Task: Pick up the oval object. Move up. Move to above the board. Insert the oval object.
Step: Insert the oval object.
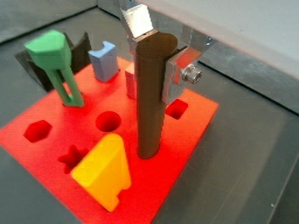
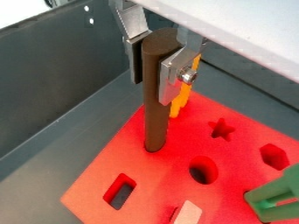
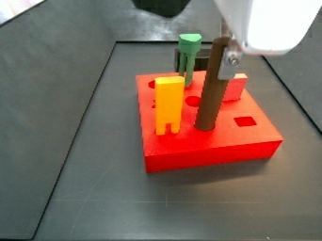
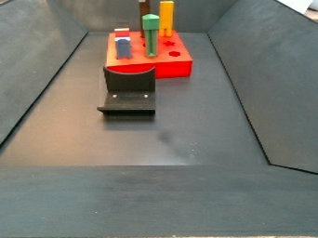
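Board (image 3: 208, 141) sits on the surface (image 3: 88, 169) at the far end, behind the fixture (image 4: 128, 96). Oval peg (image 1: 152, 96) stands upright, lower end in a board hole. Tool (image 1: 162, 63) is above the board, fingers clamped on the peg's top.

- The gripper (image 1: 162, 54) stood over the board (image 1: 187, 131), its plates on the upper part of the oval object (image 1: 152, 96), whose foot met the board's top.
- The yellow-orange peg (image 1: 103, 171) rose just beside it, crowding that side.
- The green peg (image 1: 56, 66) and blue peg (image 1: 104, 60) blocked the board's far edge.
- The fixture (image 4: 129, 90) stood on the floor just beside the board.
- The floor (image 4: 174, 139) beyond lay open.
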Robot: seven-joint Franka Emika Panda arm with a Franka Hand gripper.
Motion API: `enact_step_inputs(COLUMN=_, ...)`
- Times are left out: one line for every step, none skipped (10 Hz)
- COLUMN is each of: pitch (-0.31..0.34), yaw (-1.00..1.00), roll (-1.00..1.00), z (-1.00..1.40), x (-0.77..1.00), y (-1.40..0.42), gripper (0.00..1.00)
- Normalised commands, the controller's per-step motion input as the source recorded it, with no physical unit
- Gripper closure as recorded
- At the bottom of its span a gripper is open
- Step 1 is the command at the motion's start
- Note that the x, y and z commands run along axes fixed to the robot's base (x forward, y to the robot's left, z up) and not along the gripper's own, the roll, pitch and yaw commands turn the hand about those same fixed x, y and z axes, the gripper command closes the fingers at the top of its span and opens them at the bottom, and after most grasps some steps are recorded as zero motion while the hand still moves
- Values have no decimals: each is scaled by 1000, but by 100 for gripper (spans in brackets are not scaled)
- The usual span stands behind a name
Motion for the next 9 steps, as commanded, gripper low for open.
enact_step_inputs(pitch=-90, yaw=-71, roll=-100, z=-274, x=186, y=43, gripper=100)
enact_step_inputs(pitch=-29, yaw=0, roll=-29, z=-329, x=0, y=40, gripper=100)
enact_step_inputs(pitch=0, yaw=0, roll=0, z=-417, x=0, y=0, gripper=100)
enact_step_inputs(pitch=24, yaw=-9, roll=0, z=-434, x=0, y=0, gripper=100)
enact_step_inputs(pitch=144, yaw=-40, roll=13, z=-469, x=51, y=0, gripper=100)
enact_step_inputs(pitch=133, yaw=-6, roll=30, z=-446, x=14, y=0, gripper=100)
enact_step_inputs(pitch=0, yaw=-83, roll=0, z=0, x=0, y=0, gripper=100)
enact_step_inputs(pitch=1, yaw=0, roll=4, z=0, x=0, y=0, gripper=100)
enact_step_inputs(pitch=0, yaw=0, roll=0, z=0, x=0, y=0, gripper=100)
